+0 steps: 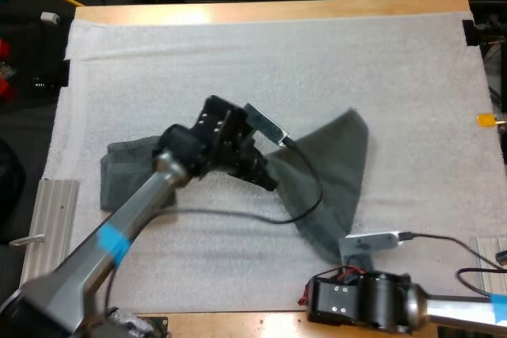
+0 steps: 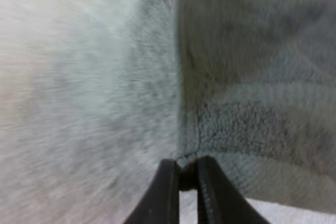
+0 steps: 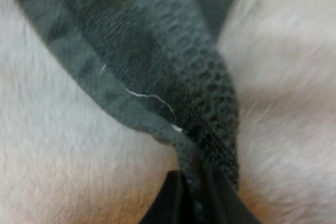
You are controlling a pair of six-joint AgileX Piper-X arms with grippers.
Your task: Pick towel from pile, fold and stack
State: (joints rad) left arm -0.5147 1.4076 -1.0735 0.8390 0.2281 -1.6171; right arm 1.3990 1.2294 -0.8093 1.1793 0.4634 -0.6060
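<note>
Left hand (image 2: 188, 183): clamped on the towel's (image 1: 331, 168) edge, with a thin bit of cloth pinched between the two black fingers. In the high view it sits at the centre.
Right hand (image 3: 195, 199): clamped on a bunched corner of the same towel. In the high view it is low and right of centre.
Towel: spread between my hands on the mat (image 1: 238, 53), right of centre in the high view, with its far corner pointing to the upper right.
Other towel (image 1: 127, 173): lies on the mat at mid-left, partly under my left arm.
Risk, slip: my left hand's bite looks shallow, so a hard pull could draw the hem out.
Risk, skew: my hands may not hold matching corners, which would leave the fold crooked.
Risk, drag: my left arm passes over the other towel and could rumple it.
Risk, snag: a loose pale thread (image 3: 149, 96) near my right hand could catch.
Towel cloth: dark grey-green terry, nubby and limp. It creases into soft ridges and has a flatter hem band.
Mat: white, fuzzy and flat, probably grippy enough to hold cloth back.
Worktop (image 1: 277, 10): pale wood, smooth.
</note>
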